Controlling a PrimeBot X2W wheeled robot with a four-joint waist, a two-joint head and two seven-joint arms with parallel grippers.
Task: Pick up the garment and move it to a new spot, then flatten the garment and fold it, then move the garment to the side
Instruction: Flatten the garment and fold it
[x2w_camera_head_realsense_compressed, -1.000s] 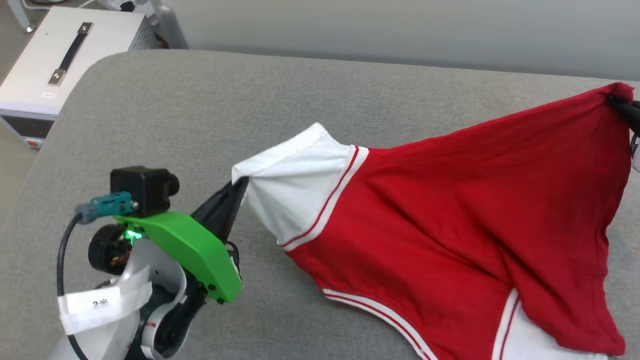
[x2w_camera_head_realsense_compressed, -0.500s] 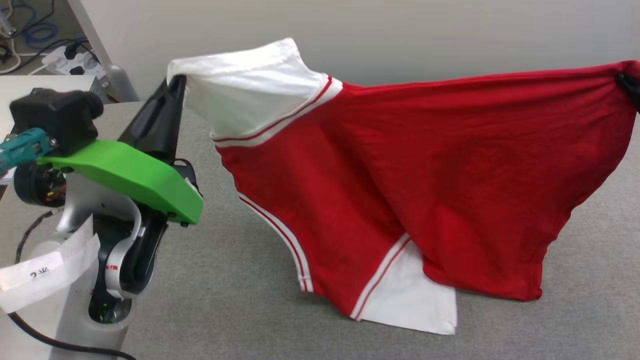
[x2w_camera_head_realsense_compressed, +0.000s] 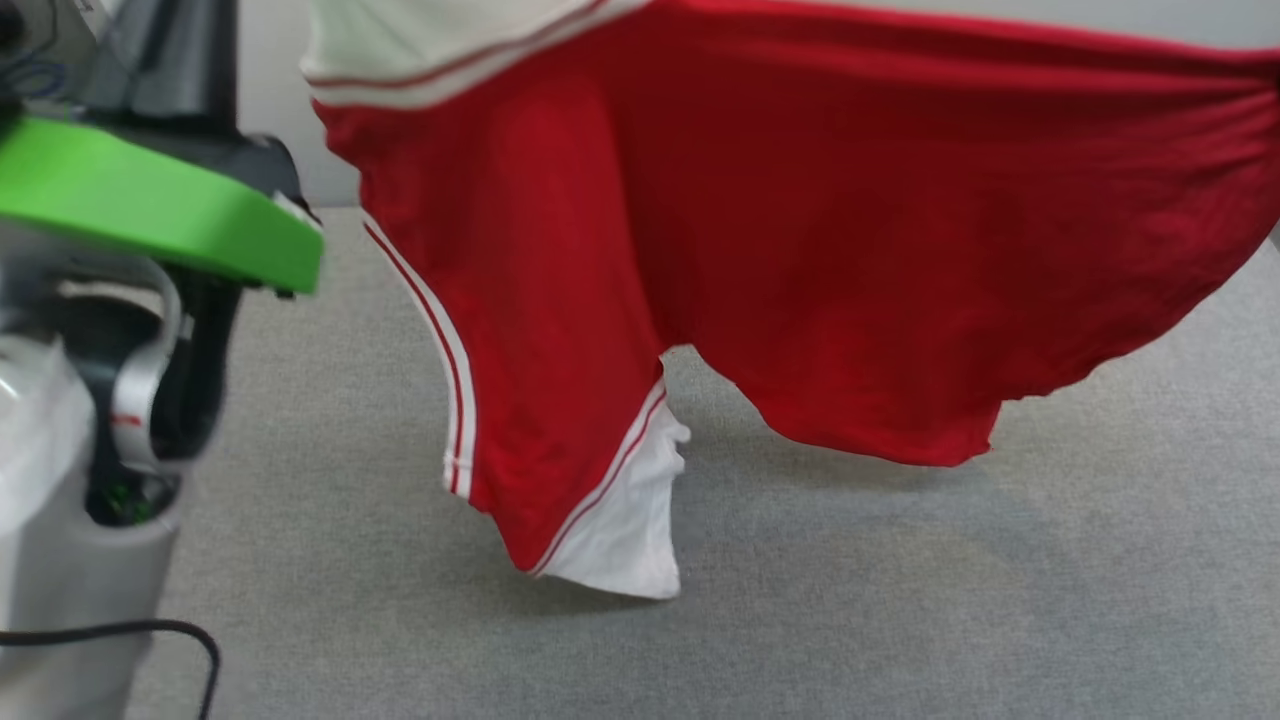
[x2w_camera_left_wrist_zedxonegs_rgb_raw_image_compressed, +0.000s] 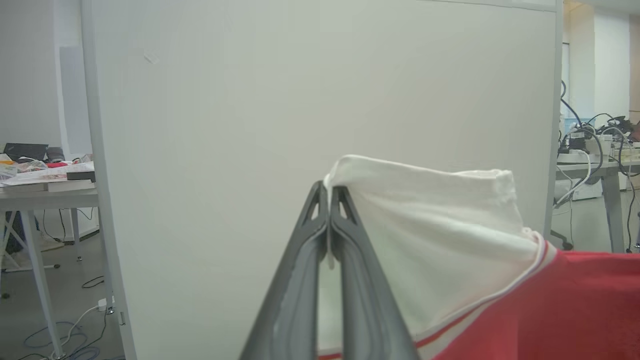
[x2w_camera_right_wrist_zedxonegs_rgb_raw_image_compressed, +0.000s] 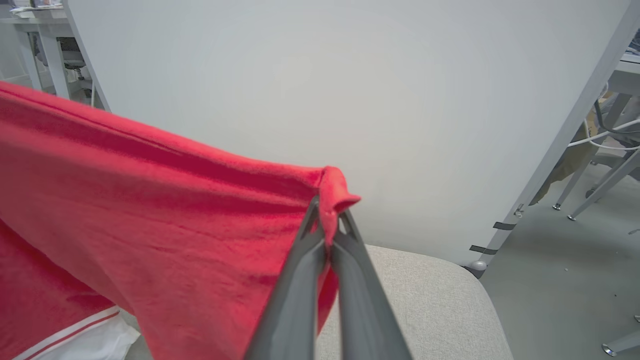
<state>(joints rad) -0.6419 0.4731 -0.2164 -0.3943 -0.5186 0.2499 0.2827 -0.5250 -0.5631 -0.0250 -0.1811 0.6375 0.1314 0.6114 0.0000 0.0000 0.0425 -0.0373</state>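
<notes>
While the left gripper (x2w_camera_left_wrist_zedxonegs_rgb_raw_image_compressed: 329, 187) and right gripper (x2w_camera_right_wrist_zedxonegs_rgb_raw_image_compressed: 328, 212) pinch it, the garment (x2w_camera_head_realsense_compressed: 800, 250) hangs between them.

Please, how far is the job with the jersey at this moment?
Done: the garment is picked up, the left hand shut on its white sleeve, the right hand shut on a red edge. In hand: it hangs spread above the grey surface, for the move. Left: laying it down, flattening, folding, moving it aside.

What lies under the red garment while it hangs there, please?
A grey cushioned surface, carrying the shadow of the garment. The lowest white sleeve hangs close to it; contact cannot be judged. The surface farther back is partly hidden from view by the cloth.
</notes>
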